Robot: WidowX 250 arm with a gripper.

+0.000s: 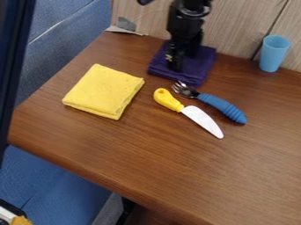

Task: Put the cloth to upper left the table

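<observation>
The black gripper hangs down over the purple cloth, its lower end at or just above the folded fabric; whether it touches cannot be told. This cloth lies near the back edge of the table, against the wood panel, and the gripper hides part of its middle. A folded yellow cloth lies flat on the left part of the brown table, apart from the purple one.
In front of the purple cloth lie a fork with a blue handle and a knife with a yellow handle. A light blue cup stands upright at the back right. Wood panelling rises behind the table.
</observation>
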